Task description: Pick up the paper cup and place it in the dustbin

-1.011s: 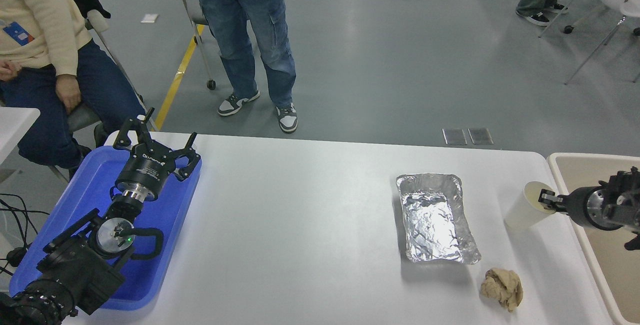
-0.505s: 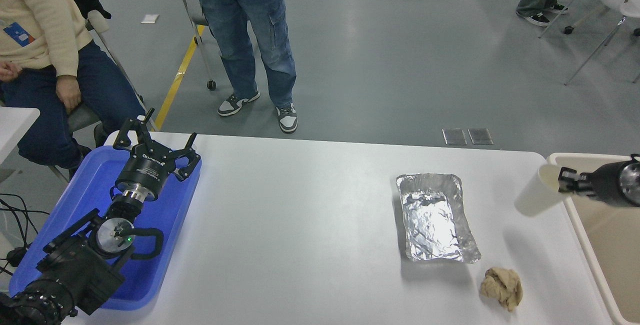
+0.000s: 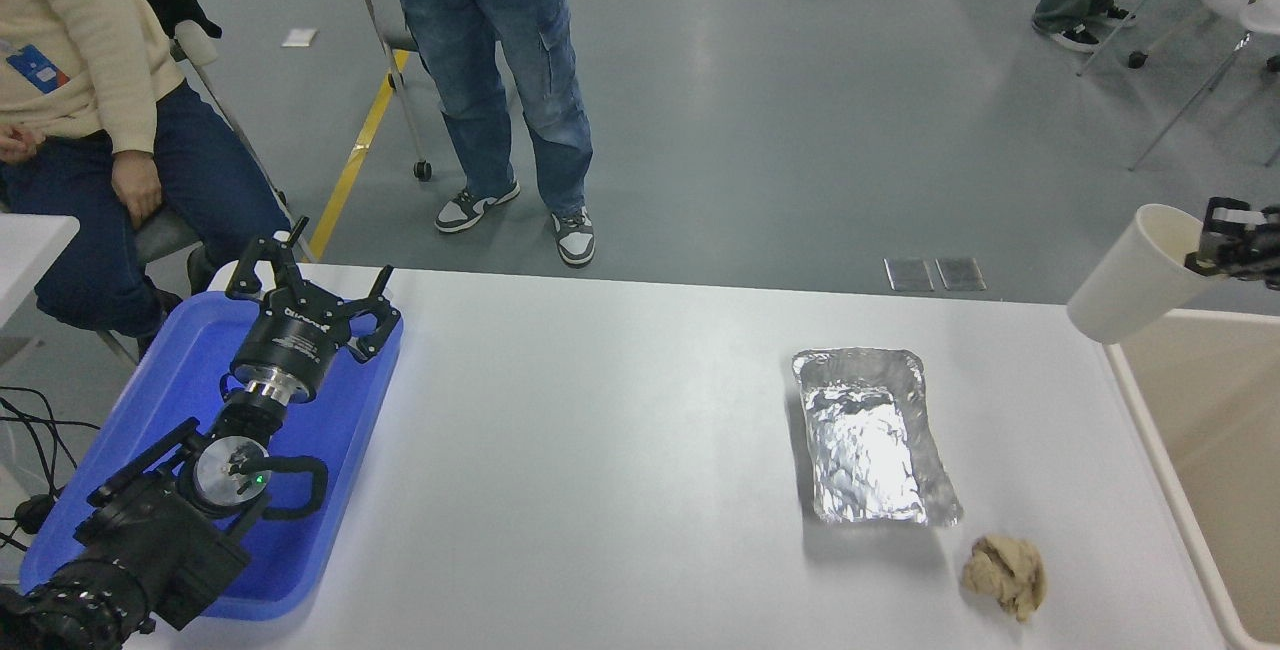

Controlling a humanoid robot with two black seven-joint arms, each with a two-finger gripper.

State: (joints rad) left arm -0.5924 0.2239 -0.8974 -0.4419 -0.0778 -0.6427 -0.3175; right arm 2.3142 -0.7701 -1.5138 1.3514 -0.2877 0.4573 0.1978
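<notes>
Nearest the camera, at the table's (image 3: 620,450) near-left corner, the left arm lies parked over a blue plastic tray (image 3: 150,410), and its left gripper (image 3: 312,282) hangs over the tray's far end with its black fingers spread wide and nothing between them. Close to the near edge on the right side sits a crumpled tan paper wad (image 3: 1005,575), resting on the bare white surface. Just beyond the wad, a silver foil tray (image 3: 872,435) lies with its long side running from near to far, its crinkled inside catching the light. Along the table's right edge stands the dustbin (image 3: 1150,430), a large beige bin whose thick pale rim runs beside the table's edge and out of the picture at the lower right. Farther back, above the dustbin's far-left corner and the table's far-right corner, the paper cup (image 3: 1135,275) is held up in the air, clear of the table, tilted so that its open mouth faces up and to the right and its base points down and to the left. The right gripper (image 3: 1205,242) comes in from the right edge and is pinched onto the cup's rim, one finger over the lip. Beyond the far edge, a person (image 3: 90,80) sits at the left and another person (image 3: 500,60) in blue jeans stands on the grey floor.
</notes>
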